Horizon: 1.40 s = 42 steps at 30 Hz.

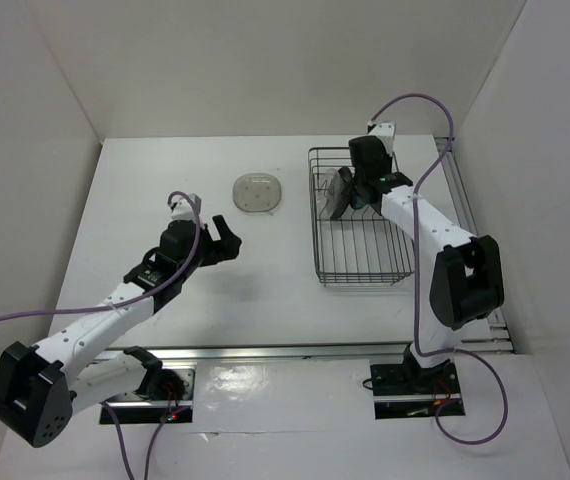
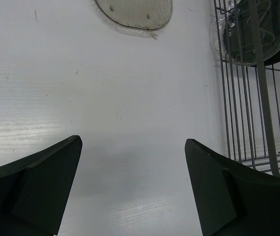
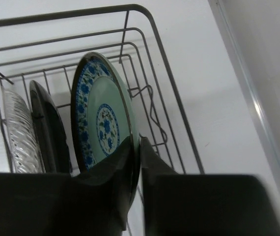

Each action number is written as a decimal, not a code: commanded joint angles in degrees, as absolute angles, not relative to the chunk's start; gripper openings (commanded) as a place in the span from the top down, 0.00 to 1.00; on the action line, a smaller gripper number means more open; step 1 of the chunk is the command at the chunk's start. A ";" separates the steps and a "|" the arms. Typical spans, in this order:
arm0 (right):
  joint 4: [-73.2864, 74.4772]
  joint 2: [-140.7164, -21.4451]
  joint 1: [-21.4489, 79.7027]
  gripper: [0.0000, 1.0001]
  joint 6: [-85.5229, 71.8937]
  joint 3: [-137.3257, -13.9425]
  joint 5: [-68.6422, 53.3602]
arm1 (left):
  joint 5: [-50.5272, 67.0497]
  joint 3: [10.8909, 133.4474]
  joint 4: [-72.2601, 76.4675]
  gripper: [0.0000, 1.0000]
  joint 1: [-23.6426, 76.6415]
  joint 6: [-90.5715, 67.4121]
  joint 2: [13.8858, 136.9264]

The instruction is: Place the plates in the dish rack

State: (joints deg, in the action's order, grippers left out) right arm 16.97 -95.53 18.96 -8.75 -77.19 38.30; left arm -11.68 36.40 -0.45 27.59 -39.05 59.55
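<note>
The left gripper hovers over the left half of the bench, nearer the middle than the near edge. Its jaws stand wide apart and hold nothing; the left wrist view shows only bare bench between the two fingers.

Beyond it, toward the far edge and about midway across the bench, the beige plate lies flat. It is well apart from the left gripper and a little apart from the rack.

The rack sits on the right half of the bench, its long sides running from near to far. Its near part holds no plates. The right arm reaches along the right side of the rack to the far end, where the right gripper is at the top of the blue plate.

Three plates stand on edge in a row at that far end. In the right wrist view the blue plate is the rightmost, leaning slightly. The black plate is just left of it and the glass plate is left of that, close together in neighbouring slots.

The right jaws are nearly together, one finger on each face of the blue plate's upper rim, pinching it. Whether the plate's bottom edge rests on the rack floor is hidden by the fingers.
</note>
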 commanded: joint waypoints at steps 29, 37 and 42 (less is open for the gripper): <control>14.51 -67.07 31.72 0.08 -15.91 -65.31 41.12 | -20.12 75.13 -3.16 0.04 23.64 -44.39 110.02; 15.29 -67.06 36.12 0.08 -14.33 -65.65 43.59 | -20.74 84.63 -5.62 0.04 21.27 -42.80 117.94; 14.41 -67.67 37.44 0.08 -13.10 -65.65 43.59 | -20.82 89.72 -7.81 0.04 20.74 -42.28 122.33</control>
State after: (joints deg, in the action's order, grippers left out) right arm 17.30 -67.83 36.53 -14.02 -65.12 42.61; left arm -19.46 85.43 -6.09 21.04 -43.46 119.50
